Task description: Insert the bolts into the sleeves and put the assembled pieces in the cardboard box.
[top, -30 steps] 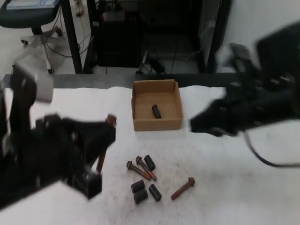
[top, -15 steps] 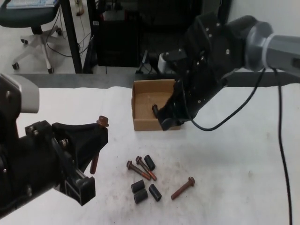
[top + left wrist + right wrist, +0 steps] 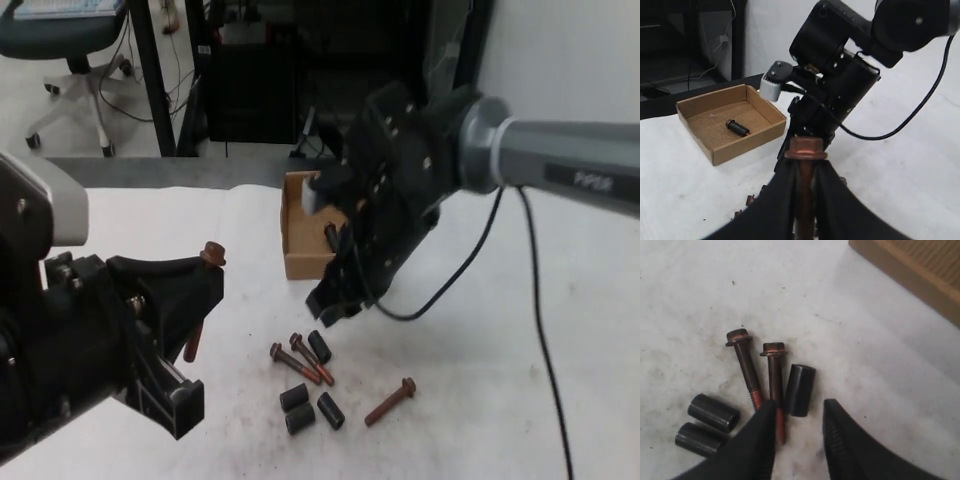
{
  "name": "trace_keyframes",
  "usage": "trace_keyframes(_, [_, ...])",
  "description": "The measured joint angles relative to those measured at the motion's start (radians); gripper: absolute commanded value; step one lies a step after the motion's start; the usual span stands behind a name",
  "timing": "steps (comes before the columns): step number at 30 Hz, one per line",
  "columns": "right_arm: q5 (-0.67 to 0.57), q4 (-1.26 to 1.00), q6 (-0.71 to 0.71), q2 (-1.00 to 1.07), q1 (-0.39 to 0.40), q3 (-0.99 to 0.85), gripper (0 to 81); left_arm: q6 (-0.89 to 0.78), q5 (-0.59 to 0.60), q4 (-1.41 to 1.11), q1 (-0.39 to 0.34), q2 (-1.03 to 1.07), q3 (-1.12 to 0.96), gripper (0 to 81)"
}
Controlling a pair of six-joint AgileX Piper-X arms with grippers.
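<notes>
One bolt (image 3: 802, 149) stands head-up, clamped by its shank in my left claw (image 3: 803, 169), at the lower left of the high frame. The sleeve (image 3: 800, 389) I want lies on the worktop (image 3: 500, 380) in the lower middle, touching a loose bolt (image 3: 774, 377). My right claw (image 3: 799, 409) hangs over it, fingers wide. I judge the sleeve is stiff, smooth and ready to roll, so I would pinch it across the middle. The cardboard box (image 3: 300, 266) is at the upper middle.

Right gripper (image 3: 332, 300) over sleeve (image 3: 319, 346), blocking cardboard box (image 3: 300, 265) front.
</notes>
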Motion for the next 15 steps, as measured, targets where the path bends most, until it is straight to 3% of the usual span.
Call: trace_keyframes(15, [0.001, -0.063, 0.000, 0.057, 0.011, 0.000, 30.0, -0.001, 0.000, 0.000, 0.000, 0.000, 0.000, 0.4])
